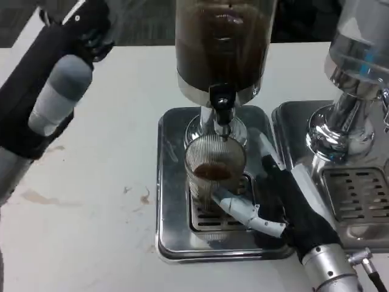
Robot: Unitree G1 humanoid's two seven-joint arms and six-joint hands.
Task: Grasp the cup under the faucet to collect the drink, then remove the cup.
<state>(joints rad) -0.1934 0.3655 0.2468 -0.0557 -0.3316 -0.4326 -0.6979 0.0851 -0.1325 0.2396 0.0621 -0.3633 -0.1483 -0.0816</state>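
Note:
A ribbed clear cup [214,167] stands on the drip grate of the steel tray [172,182], directly below the black faucet [221,104] of a dispenser tank [223,42] full of dark drink. A little brown drink lies in the cup's bottom. My right hand [266,204] reaches in from the lower right. Its fingers are spread open, one white finger in front of the cup and the other, pale-tipped, clear of the right side. My left arm [55,97] is raised at the upper left. The left hand [91,27] is blurred near the top edge, left of the tank.
A second dispenser [355,67] with a clear tank and its own steel drip tray [358,194] stands close on the right, just beyond my right forearm. The white table [103,182] on the left bears a few brown stains.

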